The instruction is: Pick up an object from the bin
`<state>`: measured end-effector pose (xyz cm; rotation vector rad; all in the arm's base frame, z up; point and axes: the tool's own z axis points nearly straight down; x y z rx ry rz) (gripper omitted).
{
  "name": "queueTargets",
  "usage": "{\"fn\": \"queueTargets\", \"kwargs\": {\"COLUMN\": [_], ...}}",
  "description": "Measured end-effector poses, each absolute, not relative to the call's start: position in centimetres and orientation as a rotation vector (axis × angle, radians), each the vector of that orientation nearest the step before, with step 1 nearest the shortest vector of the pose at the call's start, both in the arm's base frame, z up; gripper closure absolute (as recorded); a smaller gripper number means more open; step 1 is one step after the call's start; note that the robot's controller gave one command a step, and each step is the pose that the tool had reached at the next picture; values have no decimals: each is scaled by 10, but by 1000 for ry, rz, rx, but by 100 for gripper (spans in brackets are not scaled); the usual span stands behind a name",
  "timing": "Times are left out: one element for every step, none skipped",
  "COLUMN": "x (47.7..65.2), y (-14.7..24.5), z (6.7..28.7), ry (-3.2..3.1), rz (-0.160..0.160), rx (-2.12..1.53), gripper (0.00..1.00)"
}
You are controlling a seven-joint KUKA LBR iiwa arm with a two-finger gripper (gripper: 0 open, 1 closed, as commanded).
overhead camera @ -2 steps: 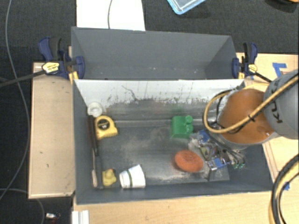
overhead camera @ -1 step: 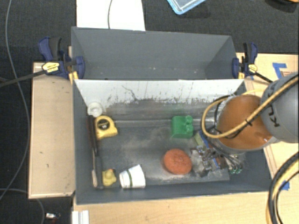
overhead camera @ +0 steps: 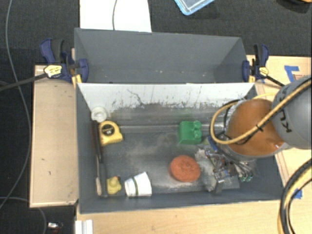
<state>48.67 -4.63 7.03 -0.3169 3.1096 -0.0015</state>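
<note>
While the arm reaches low into the front right corner of the grey metal bin (overhead camera: 156,57), its jaws sit just right of a round, rough-looking orange disc (overhead camera: 185,168); I cannot tell whether they are apart or together. This looks like the approach, with the grasp not yet made. Next they would need centring over the flat disc. A blocky green plastic piece (overhead camera: 190,132) lies just behind.

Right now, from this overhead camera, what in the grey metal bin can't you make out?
Camera view:
- Right floor of the grey metal bin: covered by the arm's round orange wrist cover.
- Anything beneath the gripper: masked by its own body and wires.
- Small yellow lump, near-left corner: too small to identify.
- Thin dark rod along the left wall: too thin to name.
</note>
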Motion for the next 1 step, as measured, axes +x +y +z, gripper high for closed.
{"fn": "queueTargets", "kwargs": {"x": [487], "y": [-46], "z": [70], "ry": [3110], "rz": [-1], "rx": [-316], "gripper": [0]}}
